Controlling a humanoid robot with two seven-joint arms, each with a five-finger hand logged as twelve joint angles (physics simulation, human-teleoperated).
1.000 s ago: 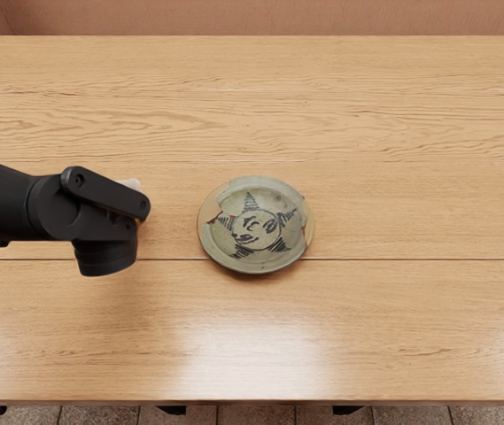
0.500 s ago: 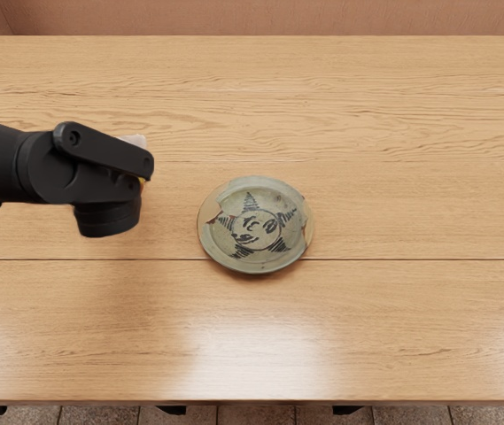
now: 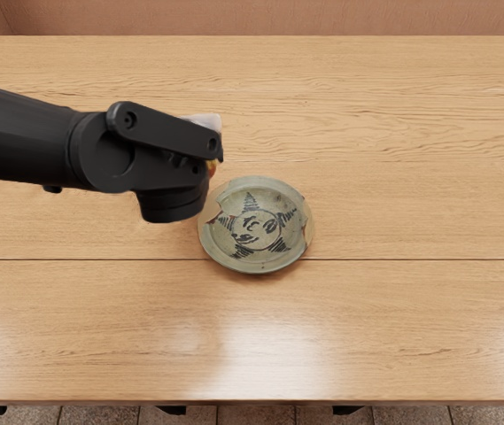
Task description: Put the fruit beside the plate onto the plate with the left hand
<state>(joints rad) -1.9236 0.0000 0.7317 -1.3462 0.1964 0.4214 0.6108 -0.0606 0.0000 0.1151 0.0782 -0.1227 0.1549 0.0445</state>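
Left hand (image 3: 176, 177) hung over desk (image 3: 367, 336), overlapping plate's (image 3: 265, 232) left rim. Could not tell its grip from here. Fruit (image 3: 204, 120) mostly hidden behind hand, an orange-yellow scrap showing at its right edge.

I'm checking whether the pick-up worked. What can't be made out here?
Head view only.
1. Fruit: covered by the left hand; only an orange-yellow sliver shows at its right, so its kind and whether it is held cannot be told.
2. Plate: its upper-left rim is hidden by the hand.
3. Left arm: cut off by the picture's left edge.
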